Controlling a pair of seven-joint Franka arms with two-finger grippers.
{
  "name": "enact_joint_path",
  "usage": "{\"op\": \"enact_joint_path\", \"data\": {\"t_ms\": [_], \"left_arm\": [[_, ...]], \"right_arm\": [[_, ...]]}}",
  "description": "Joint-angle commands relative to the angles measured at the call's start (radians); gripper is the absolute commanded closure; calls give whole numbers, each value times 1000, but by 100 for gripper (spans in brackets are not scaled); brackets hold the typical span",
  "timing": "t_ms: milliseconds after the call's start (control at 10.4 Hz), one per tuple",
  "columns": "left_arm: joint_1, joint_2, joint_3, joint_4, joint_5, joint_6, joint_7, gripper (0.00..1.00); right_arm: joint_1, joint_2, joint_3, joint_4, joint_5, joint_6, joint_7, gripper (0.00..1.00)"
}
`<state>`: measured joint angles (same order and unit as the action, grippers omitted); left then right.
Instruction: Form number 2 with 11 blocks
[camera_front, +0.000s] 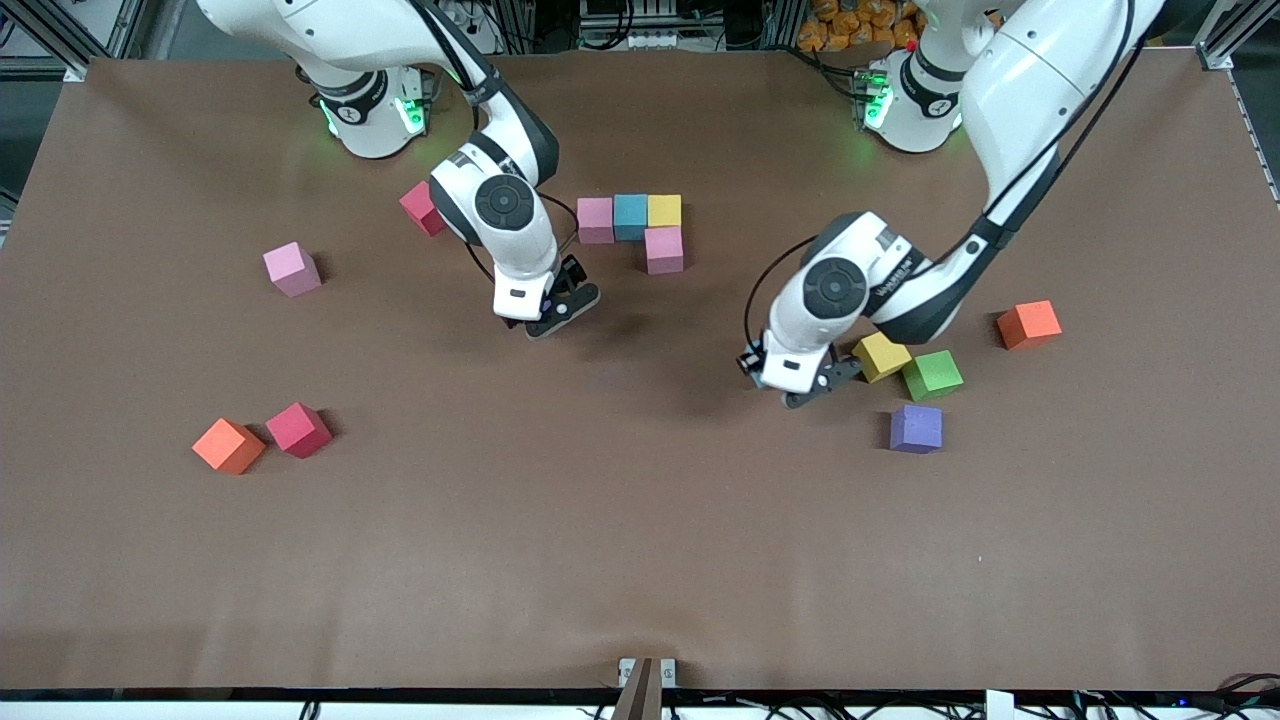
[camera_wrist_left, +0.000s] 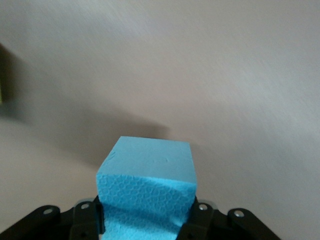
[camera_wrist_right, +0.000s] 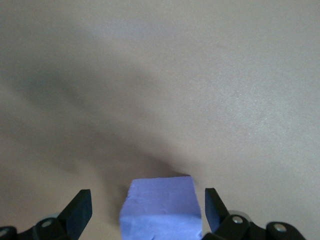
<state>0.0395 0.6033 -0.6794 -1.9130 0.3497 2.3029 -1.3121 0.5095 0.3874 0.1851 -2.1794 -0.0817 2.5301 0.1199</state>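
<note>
My left gripper (camera_wrist_left: 147, 212) is shut on a light blue block (camera_wrist_left: 147, 175), low over the table beside a yellow block (camera_front: 881, 357); in the front view the left gripper (camera_front: 800, 388) hides that block. My right gripper (camera_wrist_right: 147, 205) is open, its fingers on either side of a purple block (camera_wrist_right: 161, 205) on the table; in the front view the right gripper (camera_front: 560, 295) covers it. Four blocks of the number 2 lie together: pink (camera_front: 595, 220), blue (camera_front: 630, 216) and yellow (camera_front: 664, 210) in a row, with a pink block (camera_front: 664, 250) in front of the yellow one.
Loose blocks lie about: green (camera_front: 932, 375), purple (camera_front: 916, 428) and orange (camera_front: 1029, 324) toward the left arm's end; red (camera_front: 423, 208), pink (camera_front: 292, 269), orange (camera_front: 229, 446) and red (camera_front: 298, 430) toward the right arm's end.
</note>
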Motion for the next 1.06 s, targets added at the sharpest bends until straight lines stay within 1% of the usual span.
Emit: {"op": "enact_joint_path", "data": {"t_ms": [0,288,384,672,864,960], "left_arm": [[-82,-28,-6,-21,29,-3,-59,69],[-191,-23,-5,-20,40,-2,-62,69],[-211,-22,-5,-18,69,-2,-62,69],[-260,-20,-6,-17,87,-2,-62,69],[-302,-13,-3,-9,89,7,-64,67],[-308,-2,-3,-6,109,15,-64,67]], "right_arm": [[-19,-35,8,-45,-9,25,-23,0],[-19,-35,8,-56,-9,25,-23,0],[-19,-36,10,-68,-9,25,-23,0],[-17,-71,10,-112,-9,25,-23,0],[-14,-90,10,-137,-9,25,-23,0],[-13,-94,10,-146,-9,25,-25,0]]}}
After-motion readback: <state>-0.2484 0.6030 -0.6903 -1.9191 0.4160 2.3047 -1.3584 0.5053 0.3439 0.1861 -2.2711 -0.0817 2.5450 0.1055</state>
